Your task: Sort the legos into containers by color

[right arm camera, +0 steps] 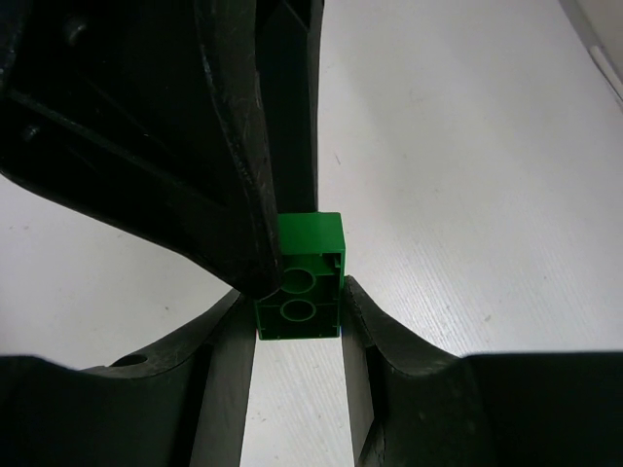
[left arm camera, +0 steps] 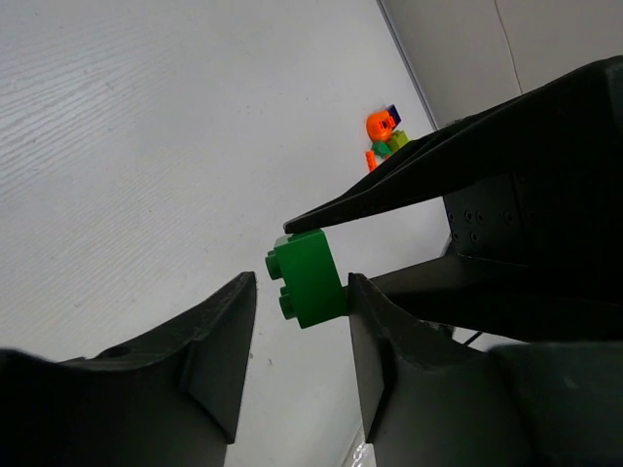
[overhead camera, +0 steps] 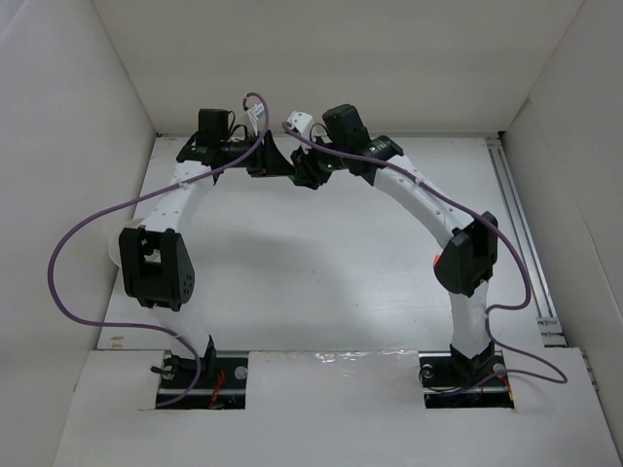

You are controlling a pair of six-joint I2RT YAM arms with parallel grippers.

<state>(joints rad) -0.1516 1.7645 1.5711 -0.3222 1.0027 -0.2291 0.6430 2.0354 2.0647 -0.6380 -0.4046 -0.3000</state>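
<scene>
We see the right gripper (right arm camera: 295,300) pinching the green lego brick (right arm camera: 310,238) between its fingertips, over the bench (right arm camera: 467,195). Our left gripper (left arm camera: 300,287) stands partly open, nose to nose with it, with the green lego brick just off its fingertips.

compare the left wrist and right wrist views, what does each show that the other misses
Left wrist only: the green brick's studded side, and a small orange-green-blue cluster far off by the wall. Right wrist only: the brick's hollow underside with two round tubes. Both: that brick gripped by the right claw, the left claw open around it, white floor below.
</scene>
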